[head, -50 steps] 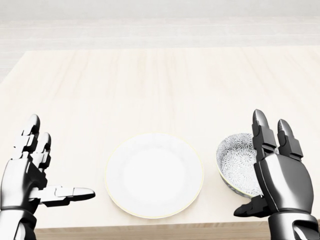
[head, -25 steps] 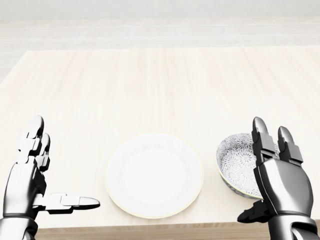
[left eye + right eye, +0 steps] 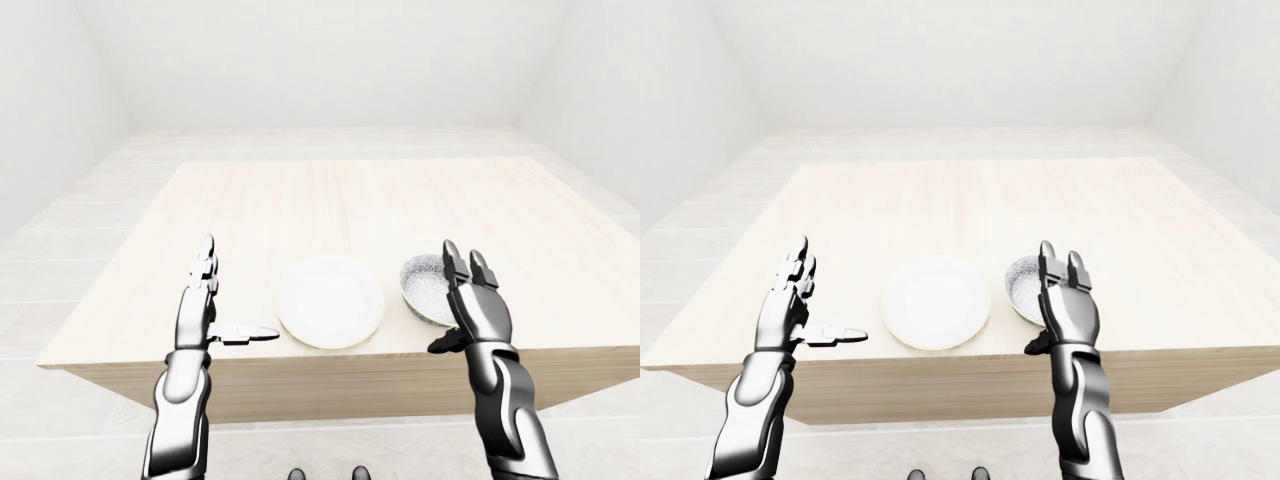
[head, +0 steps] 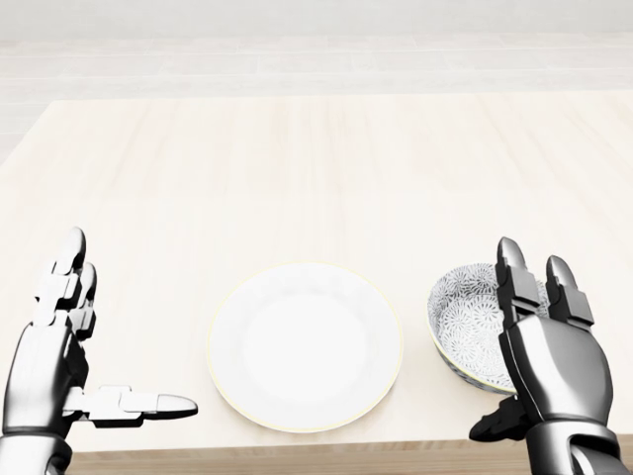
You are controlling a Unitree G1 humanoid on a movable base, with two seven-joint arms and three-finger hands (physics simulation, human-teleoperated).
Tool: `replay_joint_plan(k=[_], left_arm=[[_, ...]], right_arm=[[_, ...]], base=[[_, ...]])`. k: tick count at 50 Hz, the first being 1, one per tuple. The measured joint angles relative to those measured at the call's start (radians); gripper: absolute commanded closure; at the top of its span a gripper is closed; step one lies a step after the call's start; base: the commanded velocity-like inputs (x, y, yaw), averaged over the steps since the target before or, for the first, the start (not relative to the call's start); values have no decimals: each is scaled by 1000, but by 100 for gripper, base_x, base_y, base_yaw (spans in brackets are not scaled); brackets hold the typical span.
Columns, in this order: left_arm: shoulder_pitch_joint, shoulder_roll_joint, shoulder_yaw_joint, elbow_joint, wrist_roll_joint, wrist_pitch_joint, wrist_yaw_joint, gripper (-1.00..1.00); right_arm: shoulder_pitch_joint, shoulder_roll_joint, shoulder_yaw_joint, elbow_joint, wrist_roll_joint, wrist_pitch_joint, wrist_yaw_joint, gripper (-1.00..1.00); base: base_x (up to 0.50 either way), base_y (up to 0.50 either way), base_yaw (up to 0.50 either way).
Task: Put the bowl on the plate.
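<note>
Since the bowl (image 4: 463, 319) sits just left of the right hand's (image 4: 550, 368) raised fingers (image 4: 515, 275), partly hidden behind them, that hand is plainly the nearer one for the grasp. Its fingers stand straight and apart, thumb low, closing on nothing; whether they touch the bowl I cannot tell. The bowl is round, so no axis matters. The plate (image 4: 305, 346) lies bare further left, between both hands. The left hand (image 4: 47, 368), well apart from the bowl, is spread too, thumb pointing toward the plate.
</note>
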Motion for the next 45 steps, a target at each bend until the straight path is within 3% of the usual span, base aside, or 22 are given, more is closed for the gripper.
replay_joint_plan(k=[21,45], left_arm=[[-7,-1,-2,-8,6,8,0,-100],[-6,-2,-1,-7,3,7,2,-100]], right_arm=[[-56,-28,10,199,22,0,-95,-100],[-61,-44,21,256,39,0,-129,-100]], base=[[0,0,0],[0,0,0]])
